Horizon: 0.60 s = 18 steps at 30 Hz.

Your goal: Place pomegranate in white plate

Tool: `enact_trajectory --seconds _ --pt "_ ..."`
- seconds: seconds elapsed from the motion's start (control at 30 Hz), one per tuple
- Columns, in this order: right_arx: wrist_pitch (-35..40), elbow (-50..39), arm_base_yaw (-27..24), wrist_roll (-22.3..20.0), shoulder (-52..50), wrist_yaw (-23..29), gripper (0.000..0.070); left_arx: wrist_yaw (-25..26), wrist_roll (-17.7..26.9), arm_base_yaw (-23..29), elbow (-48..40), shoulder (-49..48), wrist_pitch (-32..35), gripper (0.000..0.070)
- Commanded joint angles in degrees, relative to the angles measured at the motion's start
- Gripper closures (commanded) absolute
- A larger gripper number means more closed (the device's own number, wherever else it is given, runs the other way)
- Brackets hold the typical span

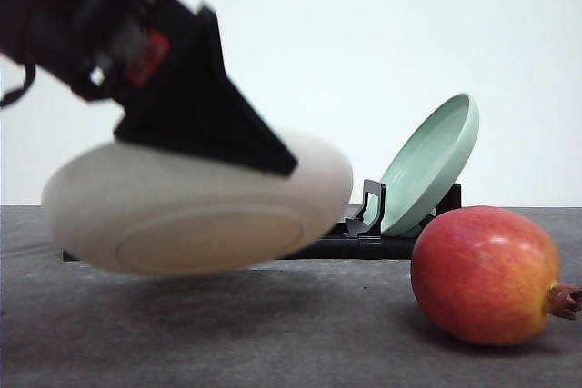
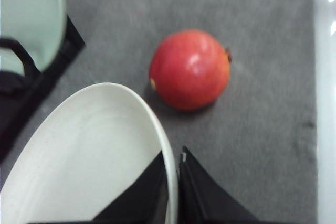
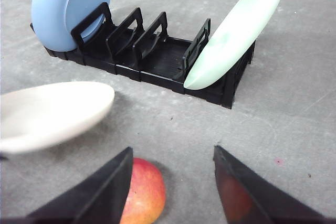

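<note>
1. The left gripper (image 2: 173,182) is pinching the rim of the white plate (image 1: 195,211), its fingers pressed on either side of the edge; in the front view the plate is hanging above the grey table (image 1: 273,343) at centre left.
2. The right gripper (image 3: 173,182) is sitting with its fingers spread wide, low in its own view.
3. The pomegranate (image 1: 486,274) is lying on the table at lower right of the front view, apart from the plate.
4. Behind, a pale green plate (image 1: 432,161) is leaning in a black rack (image 3: 157,56); a blue plate (image 3: 68,1) is standing at the rack's other end.
</note>
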Motion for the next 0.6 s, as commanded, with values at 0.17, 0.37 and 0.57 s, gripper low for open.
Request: enact_trajectory --seconds 0.17,0.37,0.57 --pt "0.7 0.8 0.2 0.6 0.1 0.1 0.0390 -4.2 1.3 -1.9 0.3 4.3 0.7 0.0690" --pt "0.7 0.8 0.2 0.6 0.1 0.1 0.0390 -4.1 1.0 -1.9 0.3 6.5 0.7 0.0686" --pt "0.8 0.8 0.2 0.6 0.1 0.1 0.0390 -4.1 -1.4 -2.0 0.3 7.3 -0.2 0.0677"
